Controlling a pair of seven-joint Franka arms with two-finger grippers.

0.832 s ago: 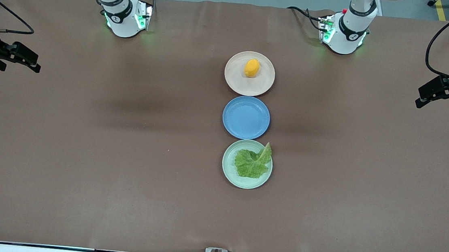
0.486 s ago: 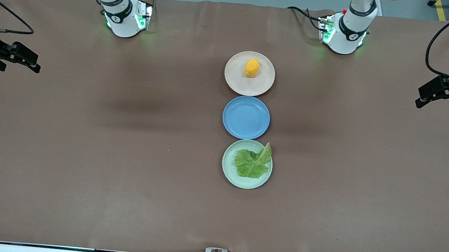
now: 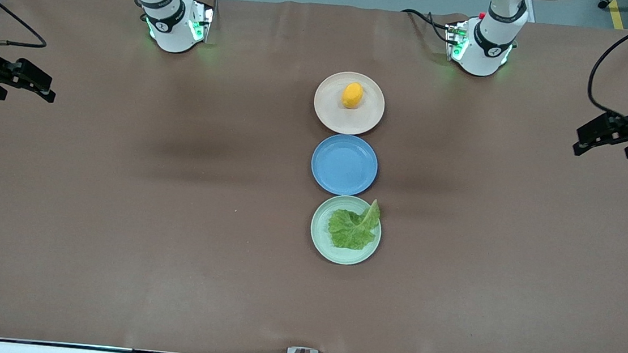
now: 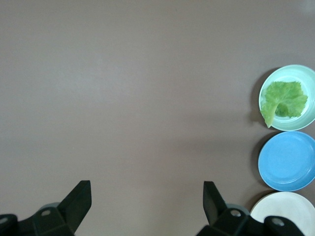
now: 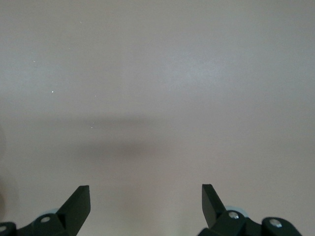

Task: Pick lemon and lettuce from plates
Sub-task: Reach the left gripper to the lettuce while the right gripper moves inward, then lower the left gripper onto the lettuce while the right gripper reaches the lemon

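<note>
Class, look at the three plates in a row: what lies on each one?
The beige plate holds the lemon. The blue plate holds nothing. The mint plate holds the lettuce, its stem tip over the rim; the plate surface beneath the leaf is hidden.

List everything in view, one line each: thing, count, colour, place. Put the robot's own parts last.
lemon: one, yellow-orange, on the beige-pink plate.
lettuce: one leaf, green, on the mint green plate, its stem tip over the rim.
beige-pink plate: one, farthest from the front camera.
blue plate: one, nothing on it, between the other two plates.
mint green plate: one, nearest the front camera.
table: one, brown cover.
left gripper: one, black, open, over the left arm's end of the table.
right gripper: one, black, open, over the right arm's end of the table.
</note>
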